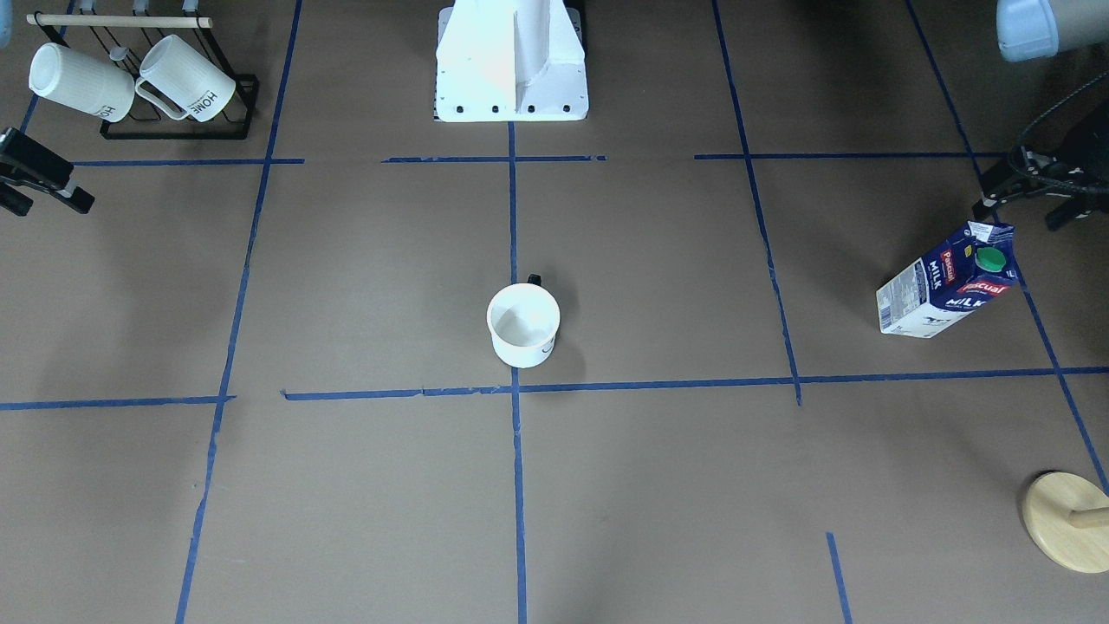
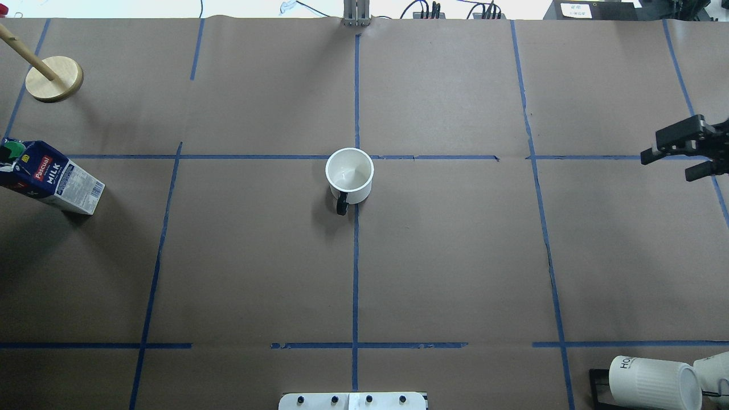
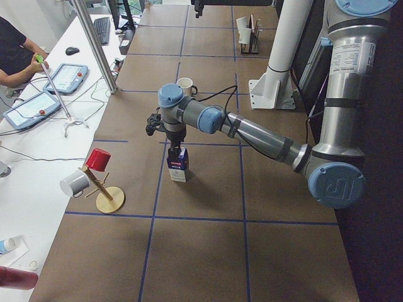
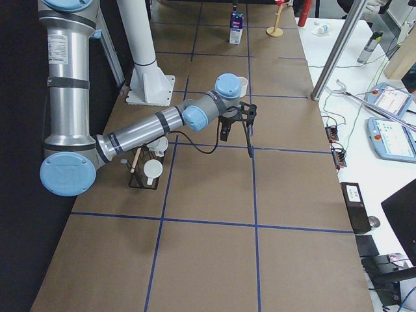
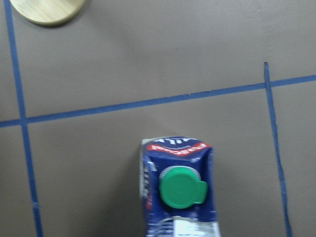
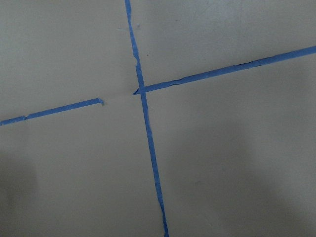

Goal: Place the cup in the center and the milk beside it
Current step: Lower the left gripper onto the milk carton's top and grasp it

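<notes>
The white cup [image 1: 523, 325] stands upright on the central blue tape line, just by the tape cross at the center [image 1: 515, 388]; it also shows in the overhead view [image 2: 349, 175], its black handle toward the robot. The dark blue milk carton [image 1: 946, 279] stands upright far out on my left side [image 2: 48, 178], its green cap [image 5: 181, 186] straight below the left wrist camera. My left gripper [image 1: 1022, 212] is open and empty, just above the carton [image 3: 178, 165]. My right gripper [image 2: 666, 168] is open and empty over bare table on the right side.
A black rack [image 1: 139, 82] with two ribbed "HOME" mugs [image 2: 655, 381] stands near the robot's right. A wooden mug tree [image 2: 54, 78] stands beyond the milk, its base also in the front view [image 1: 1066, 520]. The white robot base [image 1: 511, 69] sits at the near-middle edge.
</notes>
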Controlling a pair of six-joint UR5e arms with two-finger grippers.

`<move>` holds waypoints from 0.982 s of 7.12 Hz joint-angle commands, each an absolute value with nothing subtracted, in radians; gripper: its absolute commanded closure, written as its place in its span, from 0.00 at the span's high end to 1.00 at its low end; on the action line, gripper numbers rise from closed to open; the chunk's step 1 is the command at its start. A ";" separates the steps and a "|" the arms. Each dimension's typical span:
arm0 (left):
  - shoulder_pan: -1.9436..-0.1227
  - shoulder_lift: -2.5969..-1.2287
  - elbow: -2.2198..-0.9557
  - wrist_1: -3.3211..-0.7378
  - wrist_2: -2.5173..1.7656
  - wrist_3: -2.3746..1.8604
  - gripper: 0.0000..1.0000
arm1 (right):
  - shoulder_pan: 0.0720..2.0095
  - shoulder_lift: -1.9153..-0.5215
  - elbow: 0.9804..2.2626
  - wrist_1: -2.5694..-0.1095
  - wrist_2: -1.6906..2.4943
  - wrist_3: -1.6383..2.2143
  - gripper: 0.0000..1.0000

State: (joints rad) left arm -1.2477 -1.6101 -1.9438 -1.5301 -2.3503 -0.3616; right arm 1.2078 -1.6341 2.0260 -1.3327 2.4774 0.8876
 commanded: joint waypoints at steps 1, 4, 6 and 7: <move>-1.204 -1.620 -1.928 -1.531 -2.333 -0.382 1.00 | 1.213 -1.654 2.028 -1.330 2.476 0.867 1.00; -1.190 -1.626 -1.910 -1.532 -2.312 -0.380 1.00 | 1.213 -1.655 2.026 -1.330 2.476 0.867 1.00; -1.189 -1.669 -1.856 -1.532 -2.312 -0.380 1.00 | 1.213 -1.658 2.026 -1.328 2.476 0.867 1.00; -1.189 -1.680 -1.833 -1.532 -2.310 -0.379 1.00 | 1.213 -1.658 2.028 -1.328 2.476 0.865 1.00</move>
